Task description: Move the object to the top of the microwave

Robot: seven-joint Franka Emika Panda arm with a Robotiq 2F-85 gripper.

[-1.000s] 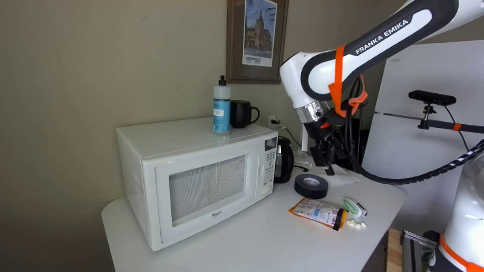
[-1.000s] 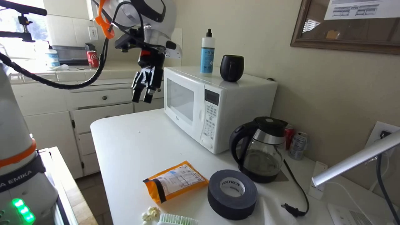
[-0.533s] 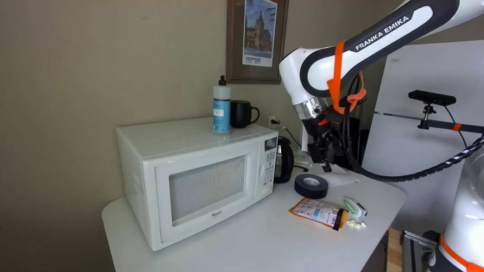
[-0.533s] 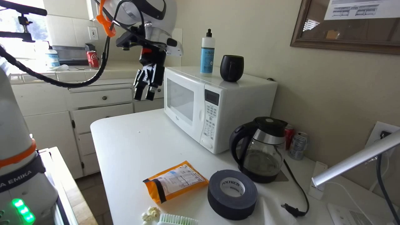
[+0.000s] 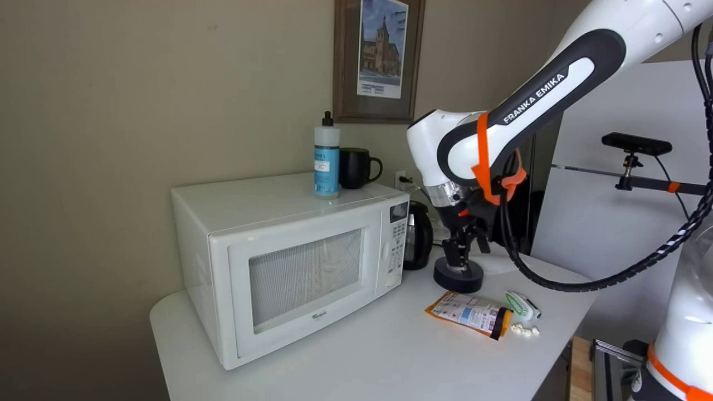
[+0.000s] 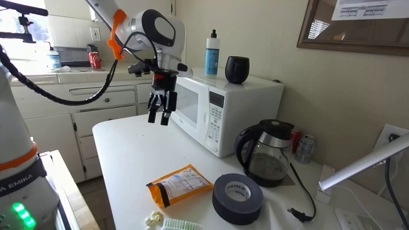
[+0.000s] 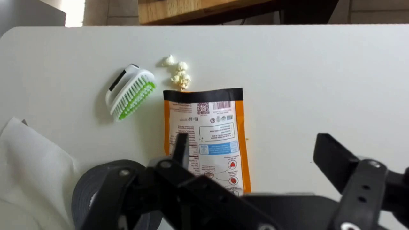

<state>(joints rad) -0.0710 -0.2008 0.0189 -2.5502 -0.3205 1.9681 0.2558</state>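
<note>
The object is an orange snack packet [image 5: 470,313] with a white printed label and a black end strip. It lies flat on the white table, also seen in an exterior view [image 6: 183,184] and the wrist view [image 7: 220,127]. My gripper [image 7: 252,140] is open and empty, its fingers wide apart. In the wrist view one finger overlaps the packet and the other is over bare table. In an exterior view the gripper [image 6: 158,119] hangs well above the table, apart from the packet. The white microwave [image 5: 301,278] stands with its door shut, also in an exterior view [image 6: 217,124].
A blue-labelled soap bottle [image 6: 212,57] and a black mug [image 6: 237,69] stand on the microwave's top. A black tape roll [image 6: 223,204] lies beside the packet. A kettle [image 6: 268,169] stands near the microwave. A green-and-white brush [image 7: 131,92] and popcorn pieces [image 7: 182,76] lie near the packet.
My gripper rises slightly at first, then comes down lower toward the table, clearly so in both exterior views. The packet and the microwave have not moved.
</note>
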